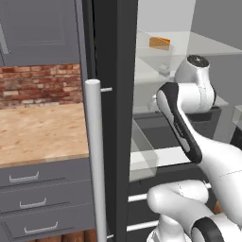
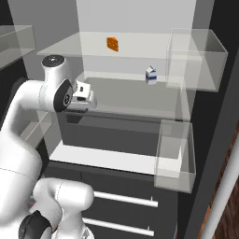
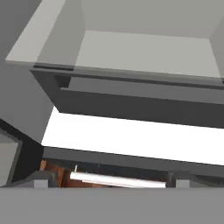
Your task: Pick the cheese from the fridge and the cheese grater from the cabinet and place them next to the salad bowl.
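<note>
**Reaching into the open fridge, cheese on the shelf above**

Hanging inside the open fridge (image 2: 140, 14), the tool (image 3: 107, 181) shows as two dark finger tips (image 3: 41, 179) at the bottom of the hand view, set well apart with nothing between them. In the right base view the hand (image 2: 81, 95) sits at the front of a translucent glass shelf (image 2: 135, 100), with the white arm (image 2: 23, 135) bending up to it from the lower left.

The hand view looks over a dark drawer front (image 3: 131, 100) below that glass shelf and a bright white ledge (image 3: 131, 140) beneath it. A silver bar (image 3: 118, 180) lies just beyond the tips.

The cheese (image 2: 112, 44), a small orange wedge, rests on the top glass shelf (image 2: 70, 46), higher than the hand and toward the back wall. In the left base view it shows as an orange-yellow block (image 1: 159, 43) above and behind the arm's wrist joint (image 1: 196, 78). A small white and blue carton (image 2: 150, 74) stands on the middle shelf, to the right of the hand and apart from it. Clear door bins (image 2: 193, 60) hang at the right.

The fridge door's edge, with its long silver bar handle (image 1: 96, 160), stands upright in the left base view. Left of it lies a wooden tabletop (image 1: 42, 132) over grey drawers (image 1: 38, 198), backed by a brick wall (image 1: 40, 85), under a grey wall cabinet (image 1: 40, 30).
</note>
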